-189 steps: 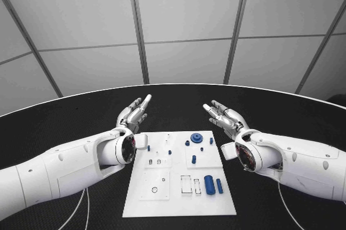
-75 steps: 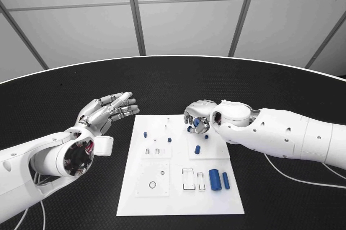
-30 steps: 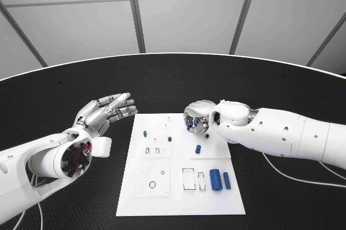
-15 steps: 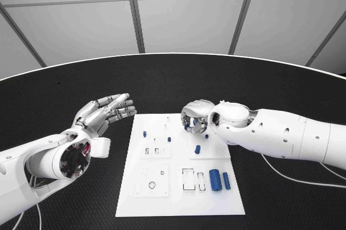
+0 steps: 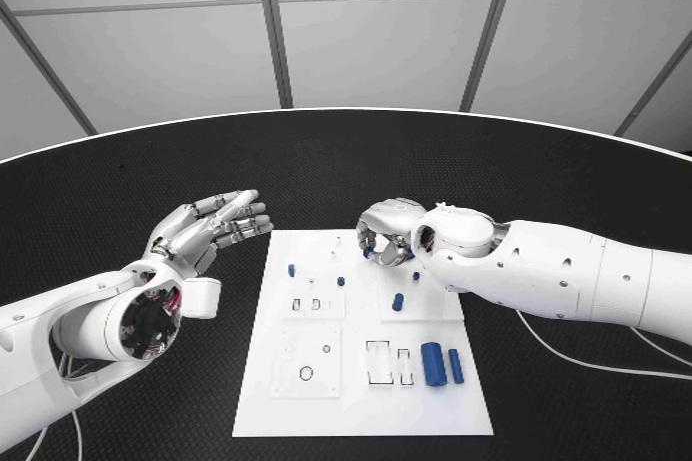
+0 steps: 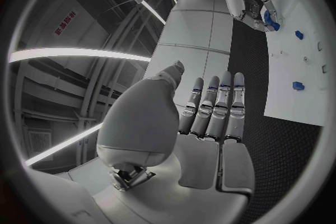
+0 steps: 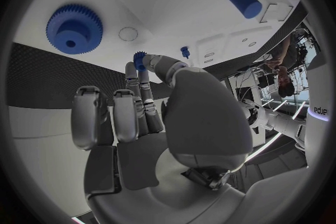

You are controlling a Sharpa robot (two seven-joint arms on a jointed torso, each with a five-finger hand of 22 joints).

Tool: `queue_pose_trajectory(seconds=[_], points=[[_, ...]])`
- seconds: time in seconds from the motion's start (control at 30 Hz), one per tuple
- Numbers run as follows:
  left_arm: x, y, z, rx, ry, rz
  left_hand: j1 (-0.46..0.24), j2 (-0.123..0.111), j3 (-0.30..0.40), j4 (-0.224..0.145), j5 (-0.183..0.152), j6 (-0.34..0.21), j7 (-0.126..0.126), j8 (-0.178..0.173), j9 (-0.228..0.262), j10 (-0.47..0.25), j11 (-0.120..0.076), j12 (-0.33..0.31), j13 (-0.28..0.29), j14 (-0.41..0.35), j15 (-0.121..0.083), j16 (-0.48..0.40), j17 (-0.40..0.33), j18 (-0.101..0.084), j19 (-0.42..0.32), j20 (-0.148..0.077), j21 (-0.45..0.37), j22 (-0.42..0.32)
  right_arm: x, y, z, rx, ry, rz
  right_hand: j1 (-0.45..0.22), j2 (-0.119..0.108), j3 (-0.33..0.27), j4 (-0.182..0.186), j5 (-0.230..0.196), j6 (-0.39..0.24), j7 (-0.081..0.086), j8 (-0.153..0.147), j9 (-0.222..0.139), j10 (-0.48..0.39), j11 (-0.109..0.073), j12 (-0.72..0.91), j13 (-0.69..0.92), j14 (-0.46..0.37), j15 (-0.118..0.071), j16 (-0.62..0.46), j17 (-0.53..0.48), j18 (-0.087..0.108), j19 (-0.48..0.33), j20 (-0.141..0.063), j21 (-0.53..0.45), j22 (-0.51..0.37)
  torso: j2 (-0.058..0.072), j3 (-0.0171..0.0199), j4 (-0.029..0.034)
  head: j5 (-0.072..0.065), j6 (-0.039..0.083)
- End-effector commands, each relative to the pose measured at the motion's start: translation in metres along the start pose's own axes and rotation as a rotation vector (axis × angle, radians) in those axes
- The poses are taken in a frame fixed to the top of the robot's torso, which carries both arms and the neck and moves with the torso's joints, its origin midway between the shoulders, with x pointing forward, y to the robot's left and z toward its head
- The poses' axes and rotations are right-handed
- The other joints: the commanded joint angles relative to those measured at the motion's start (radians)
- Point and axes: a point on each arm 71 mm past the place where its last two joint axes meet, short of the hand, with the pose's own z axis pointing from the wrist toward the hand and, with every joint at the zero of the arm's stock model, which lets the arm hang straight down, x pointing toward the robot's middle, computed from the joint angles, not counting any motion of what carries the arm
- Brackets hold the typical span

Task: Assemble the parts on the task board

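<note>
The white task board (image 5: pixel 361 411) lies in the middle of the table. My right hand (image 5: pixel 387 231) hovers over its far end and pinches a small blue gear (image 7: pixel 140 60) between thumb and a finger. Just beyond the fingertips a large blue gear (image 7: pixel 74 28) lies flat on the board (image 7: pixel 175 5). A thick blue cylinder (image 5: pixel 433 363) and a thinner one (image 5: pixel 454 365) lie near the board's right front. Small blue pegs (image 5: pixel 397 302) stand further up the board. My left hand (image 5: pixel 216 226) is held up left of the board, fingers straight and apart, holding nothing.
Black table (image 5: pixel 144 181) surrounds the board on all sides. White cables (image 5: pixel 577 356) trail on the table beside my right arm. Several empty slots and holes (image 5: pixel 306 373) mark the board's near half.
My right hand has moved left and down over the board's far end, now pinching the small gear. The left hand has moved left.
</note>
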Motion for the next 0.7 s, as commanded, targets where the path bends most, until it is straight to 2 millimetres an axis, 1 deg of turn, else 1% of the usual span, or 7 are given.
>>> queue_pose_trajectory(seconds=[0.03,0.07,0.13,0.23,0.37,0.6,0.7], points=[[0.0,0.0,0.0,0.001,-0.001,0.0,-0.001,-0.001,0.002,-0.004,0.003,0.0,0.078,-0.004,-0.002,-0.002,0.006,-0.003,-0.001,-0.009,0.001,-0.004,-0.002,0.019,0.004,0.0,0.005,-0.001,-0.002,0.002,0.004,-0.001,-0.023,-0.002,-0.004,0.0,-0.001,-0.007,0.003,0.006,-0.001,0.005,0.001,0.007,-0.003,-0.003,0.001,0.053,-0.009,0.006,0.0,-0.013,0.014,-0.005,0.007,0.041,0.002,0.0003,0.003,0.001,0.002],[0.0,0.0,0.0,0.001,-0.001,0.0,-0.001,-0.001,0.002,-0.004,0.003,0.0,0.078,-0.004,-0.002,-0.002,0.006,-0.003,-0.001,-0.009,0.001,-0.004,-0.002,0.019,0.004,0.0,0.005,-0.001,-0.003,0.003,0.005,-0.001,-0.031,-0.002,-0.004,0.0,0.0,-0.008,0.004,0.007,-0.001,0.005,0.001,0.007,-0.003,-0.003,0.001,0.054,-0.009,0.007,0.001,-0.014,0.014,-0.005,0.008,0.043,0.002,0.0005,0.0024,0.002,0.002],[0.0,0.0,0.0,0.001,0.0,0.0,-0.001,-0.001,0.002,-0.004,0.003,0.0,0.078,-0.004,-0.002,-0.002,0.006,-0.003,-0.001,-0.009,0.001,-0.004,-0.002,0.019,0.004,0.0,0.005,-0.001,-0.005,0.004,0.008,0.0,-0.05,-0.002,-0.004,0.0,0.0,-0.008,0.004,0.007,-0.001,0.006,0.002,0.008,-0.003,-0.003,0.001,0.054,-0.009,0.007,0.001,-0.016,0.019,-0.005,0.015,0.054,0.002,0.0001,0.0035,0.003,0.003],[0.0,-0.001,0.0,0.001,0.001,0.0,0.0,-0.001,0.003,-0.006,0.003,-0.001,0.078,-0.005,-0.002,-0.003,0.007,-0.005,-0.001,-0.01,0.001,-0.005,-0.001,0.019,0.004,0.0,0.005,-0.002,-0.008,0.005,0.011,0.003,-0.072,-0.001,-0.004,0.001,0.0,-0.009,0.006,0.009,-0.001,0.006,0.003,0.01,-0.004,-0.003,0.002,0.054,-0.01,0.007,0.001,-0.017,0.02,-0.005,0.017,0.058,0.004,-0.0003,0.0068,0.003,0.005],[0.0,-0.001,-0.001,0.001,0.001,0.0,0.0,-0.001,0.003,-0.006,0.003,-0.001,0.078,-0.005,-0.002,-0.003,0.007,-0.005,-0.001,-0.01,0.001,-0.005,-0.001,0.019,0.004,0.0,0.005,-0.002,-0.011,0.006,0.015,0.003,-0.102,-0.015,-0.004,0.001,0.0,-0.009,0.006,0.009,-0.001,0.006,0.003,0.01,-0.004,-0.003,0.002,0.054,-0.01,0.008,0.002,-0.017,0.021,-0.005,0.019,0.059,0.008,-0.0006,0.0112,-0.001,0.01],[0.0,-0.002,0.0,0.003,0.003,0.0,0.0,-0.001,0.003,-0.006,0.003,-0.001,0.078,-0.005,-0.002,-0.003,0.007,-0.005,-0.001,-0.01,0.001,-0.005,-0.001,0.019,0.004,0.0,0.005,-0.002,-0.014,0.008,0.021,-0.001,-0.125,-0.025,-0.005,0.001,0.0,-0.011,0.006,0.011,-0.001,0.007,0.005,0.013,-0.004,-0.002,0.003,0.054,-0.01,0.009,0.003,-0.018,0.022,-0.005,0.022,0.064,0.012,0.0001,0.0159,-0.004,0.015],[0.001,-0.002,0.0,0.003,0.005,0.0,0.0,-0.001,0.003,-0.006,0.003,-0.001,0.078,-0.005,-0.002,-0.003,0.007,-0.005,-0.001,-0.01,0.001,-0.005,-0.001,0.019,0.004,0.0,0.005,-0.002,-0.014,0.008,0.023,-0.001,-0.127,-0.028,-0.005,0.001,0.0,-0.011,0.006,0.011,-0.001,0.007,0.005,0.013,-0.004,-0.002,0.003,0.054,-0.01,0.009,0.003,-0.018,0.022,-0.005,0.022,0.064,0.014,-0.0005,0.0187,-0.004,0.016]])
